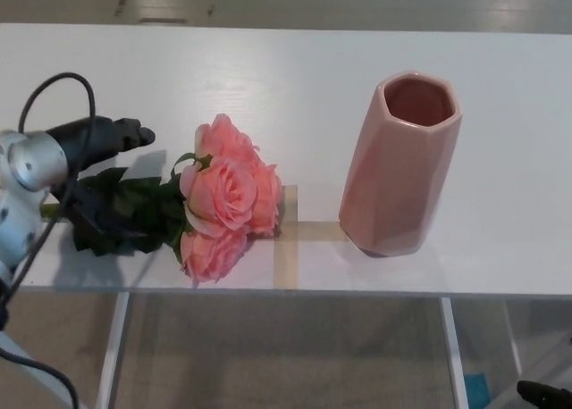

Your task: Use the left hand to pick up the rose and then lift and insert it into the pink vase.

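Rose (219,199) lies on its side near the front edge of the white table (295,79), pink blooms pointing right toward a strip of tape (288,239), dark leaves (125,212) and stem trailing left. The pink vase (400,163) stands upright to the right, apart from the blooms, its mouth open and empty. The left hand (94,163) comes in from the left and sits over the leafy end of the stem, one finger reaching out on the far side of the leaves and a lower one on their near side. The fingers straddle the foliage, but they are still spread and merely poised around the stem, so the hand does not have a hold yet. By my reading the step in hand is the grasp itself; nothing is lifted. The next move calls for a firm closing on the stem, then raising the flower, turning it stem-down and bringing it above the vase mouth. The stem's end is hidden beneath the hand and wrist, and a black cable (54,96) loops across the forearm. Of the right hand only a black fingertip shows, at the bottom right corner.
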Tool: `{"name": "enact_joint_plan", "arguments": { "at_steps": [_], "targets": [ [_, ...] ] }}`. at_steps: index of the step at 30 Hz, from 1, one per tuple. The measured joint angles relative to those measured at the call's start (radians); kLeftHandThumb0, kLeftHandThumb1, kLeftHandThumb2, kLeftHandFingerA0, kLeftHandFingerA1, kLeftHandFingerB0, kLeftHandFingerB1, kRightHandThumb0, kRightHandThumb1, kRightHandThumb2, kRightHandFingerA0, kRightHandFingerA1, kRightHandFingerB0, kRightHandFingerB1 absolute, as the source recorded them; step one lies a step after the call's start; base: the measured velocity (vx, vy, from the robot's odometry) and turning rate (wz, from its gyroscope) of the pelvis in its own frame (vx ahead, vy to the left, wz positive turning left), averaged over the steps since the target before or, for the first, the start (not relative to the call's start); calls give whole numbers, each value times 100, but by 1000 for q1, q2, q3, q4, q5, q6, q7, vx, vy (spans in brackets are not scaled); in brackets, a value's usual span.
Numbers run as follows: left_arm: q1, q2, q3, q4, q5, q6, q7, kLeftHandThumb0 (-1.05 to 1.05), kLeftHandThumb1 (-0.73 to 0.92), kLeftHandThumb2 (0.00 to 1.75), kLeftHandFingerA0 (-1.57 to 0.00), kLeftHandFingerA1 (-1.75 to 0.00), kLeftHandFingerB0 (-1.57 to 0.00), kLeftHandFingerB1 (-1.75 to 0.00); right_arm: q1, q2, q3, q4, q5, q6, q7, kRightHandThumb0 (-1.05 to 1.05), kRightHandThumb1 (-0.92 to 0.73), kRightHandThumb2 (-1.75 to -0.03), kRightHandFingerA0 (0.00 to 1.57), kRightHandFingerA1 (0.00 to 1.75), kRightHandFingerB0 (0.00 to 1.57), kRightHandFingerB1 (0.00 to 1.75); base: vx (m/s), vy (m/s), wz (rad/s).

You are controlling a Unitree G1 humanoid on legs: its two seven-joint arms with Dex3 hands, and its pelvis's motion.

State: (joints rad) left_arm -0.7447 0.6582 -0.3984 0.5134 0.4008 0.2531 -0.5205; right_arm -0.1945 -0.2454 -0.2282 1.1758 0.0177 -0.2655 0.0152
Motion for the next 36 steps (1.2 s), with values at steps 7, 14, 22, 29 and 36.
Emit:
{"name": "enact_joint_plan", "arguments": {
  "at_steps": [7, 14, 22, 29, 36],
  "targets": [
    [29, -40, 19, 7, 23, -9, 57, -46, 33, 70, -4, -22, -4, -21, -3, 3, 0, -6, 0, 1, -1, -20, -64, -58, 60, 50, 54, 46, 0, 0, 0],
    [36, -51, 13, 32, 43, -30, 70, -49, 35, 69, -7, -22, -6, -22, -4, 6, 0, -10, 0, 2, -1, -20, -63, -58, 59, 50, 54, 46, 0, 0, 0],
    [34, -52, -21, 56, 77, -71, 71, -24, 39, 89, 0, -47, 0, -48, -4, 6, -4, -10, 1, 2, 0, -21, -63, -58, 59, 50, 54, 47, 0, 0, 0],
    [10, -38, -75, 91, 120, -120, 71, -17, 71, 62, -101, -52, -72, -46, -4, 6, -9, -11, 2, 2, 1, -21, -63, -58, 60, 50, 55, 47, 0, 0, 0],
    [-8, -37, -136, 110, 186, -162, 111, -27, 78, 63, -82, -52, -54, -40, -5, 6, -9, -12, 2, 2, 1, -21, -63, -58, 59, 50, 55, 47, 0, 0, 0]
  ]
}}
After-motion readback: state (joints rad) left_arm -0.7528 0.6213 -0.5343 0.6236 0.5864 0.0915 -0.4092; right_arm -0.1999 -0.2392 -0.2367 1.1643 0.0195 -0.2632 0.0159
